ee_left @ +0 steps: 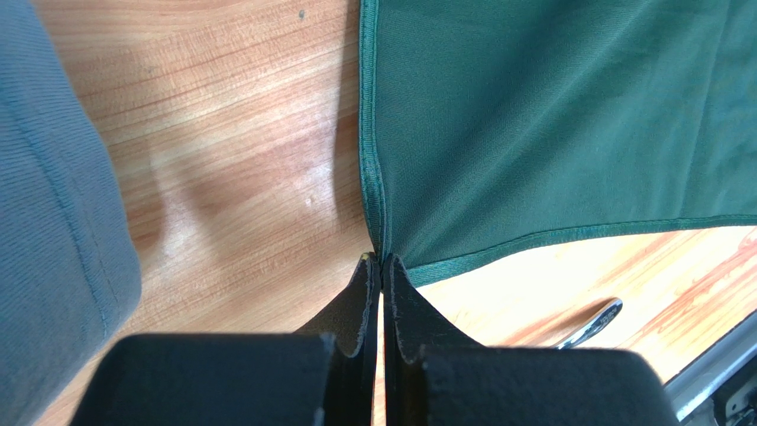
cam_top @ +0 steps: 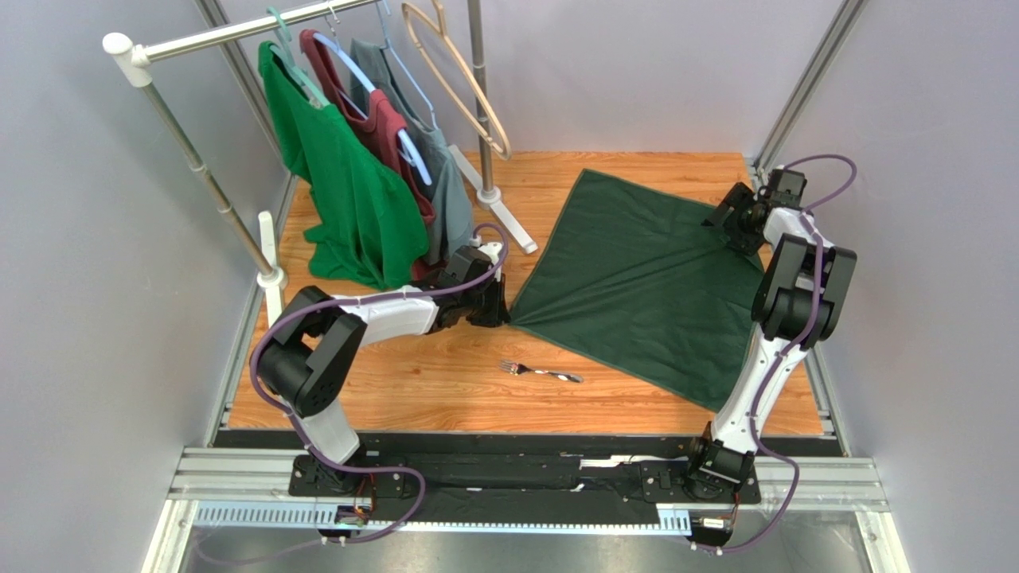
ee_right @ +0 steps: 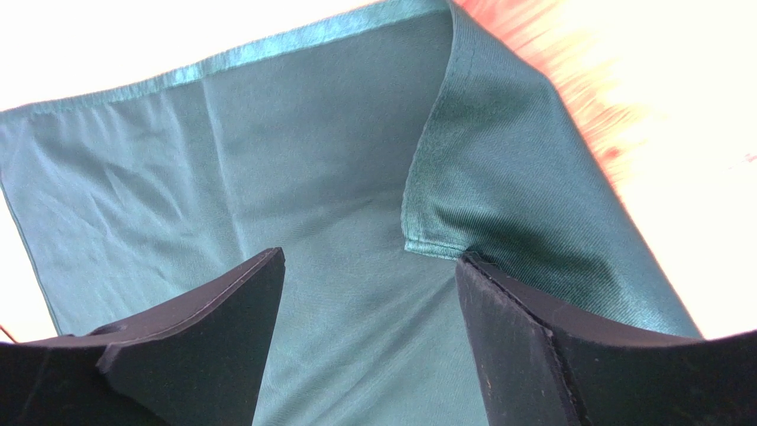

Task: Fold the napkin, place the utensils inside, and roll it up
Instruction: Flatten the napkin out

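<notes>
Left fingers (cam_top: pixel 495 310): yours are clenched on the left corner of the large dark forest-green cloth napkin (cam_top: pixel 634 281).
Fork: small slim silver metal fork (cam_top: pixel 541 373) lies on the wooden bench (cam_top: pixel 407 382), near the napkin's near-left edge, apart.
Right fingers (cam_top: pixel 725 217): released, straddling the napkin's turned-over right corner.

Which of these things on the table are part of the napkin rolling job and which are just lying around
For the job: the dark green napkin, the silver fork.

Just there: the clothes rack, the bright green shirt, the maroon shirt, the grey-green shirt, the empty hanger.
</notes>
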Action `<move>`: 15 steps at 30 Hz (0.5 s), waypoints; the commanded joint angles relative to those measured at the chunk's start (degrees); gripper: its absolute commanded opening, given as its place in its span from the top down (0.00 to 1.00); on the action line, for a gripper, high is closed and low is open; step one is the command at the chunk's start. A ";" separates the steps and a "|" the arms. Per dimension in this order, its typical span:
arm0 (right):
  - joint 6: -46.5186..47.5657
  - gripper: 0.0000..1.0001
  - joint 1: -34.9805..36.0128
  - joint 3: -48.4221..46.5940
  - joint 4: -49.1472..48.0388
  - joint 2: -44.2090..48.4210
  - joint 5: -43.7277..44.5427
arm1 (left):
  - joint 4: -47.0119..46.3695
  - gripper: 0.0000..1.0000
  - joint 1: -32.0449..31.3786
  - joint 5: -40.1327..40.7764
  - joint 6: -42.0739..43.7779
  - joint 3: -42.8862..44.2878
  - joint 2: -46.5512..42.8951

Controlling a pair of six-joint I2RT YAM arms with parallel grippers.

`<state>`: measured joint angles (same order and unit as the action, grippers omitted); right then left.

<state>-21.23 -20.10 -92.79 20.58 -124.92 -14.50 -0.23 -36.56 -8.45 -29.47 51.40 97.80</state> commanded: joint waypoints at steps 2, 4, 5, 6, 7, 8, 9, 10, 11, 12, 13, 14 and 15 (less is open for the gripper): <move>0.14 0.22 -1.17 -2.83 2.09 -1.73 0.26 | -1.44 1.00 0.35 0.71 0.38 -0.24 -1.65; 0.84 0.22 -1.17 -3.71 2.27 -1.55 2.10 | -1.35 1.00 0.34 0.80 0.47 -0.07 -1.65; 1.10 0.22 -1.26 -4.15 2.97 -1.64 2.81 | -1.27 1.00 0.43 1.06 0.47 -0.07 -1.56; 1.80 0.22 -1.35 -5.72 3.59 -1.90 3.77 | -1.26 1.00 0.43 1.06 0.56 -0.07 -1.65; 2.25 0.22 -1.52 -6.43 4.81 -2.08 4.39 | -1.26 1.00 0.52 1.15 0.65 -0.07 -1.65; 2.60 0.22 -1.61 -7.30 5.61 -2.34 5.26 | -1.18 1.00 0.43 1.24 0.65 -0.07 -1.47; 3.47 0.22 -1.70 -7.92 6.05 -2.34 6.84 | -1.18 1.00 0.52 1.15 0.65 -0.07 -1.38; 3.92 0.22 -1.70 -9.06 6.57 -2.34 7.81 | -1.18 1.00 0.43 1.24 0.73 0.02 -1.38; 4.53 0.22 -1.87 -9.42 7.45 -2.26 8.87 | -1.18 1.00 0.61 1.33 0.73 0.02 -1.30; 4.80 0.22 -1.88 -9.77 7.72 -2.08 11.23 | -1.18 1.00 0.61 1.33 0.73 0.02 -1.29; 5.58 0.22 -2.05 -10.38 8.16 -1.73 12.21 | -1.18 1.00 0.52 1.33 0.65 0.02 -1.38; 5.68 0.22 -2.22 -10.74 8.51 -1.64 13.00 | -1.18 1.00 0.61 1.42 0.65 0.02 -1.47; 5.94 0.22 -2.40 -11.18 8.77 -1.55 14.40 | -1.18 1.00 0.61 1.50 0.65 0.02 -1.38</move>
<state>-18.09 -21.50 -100.27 27.22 -126.91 -7.01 -0.47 -36.27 -7.60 -29.45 51.37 97.80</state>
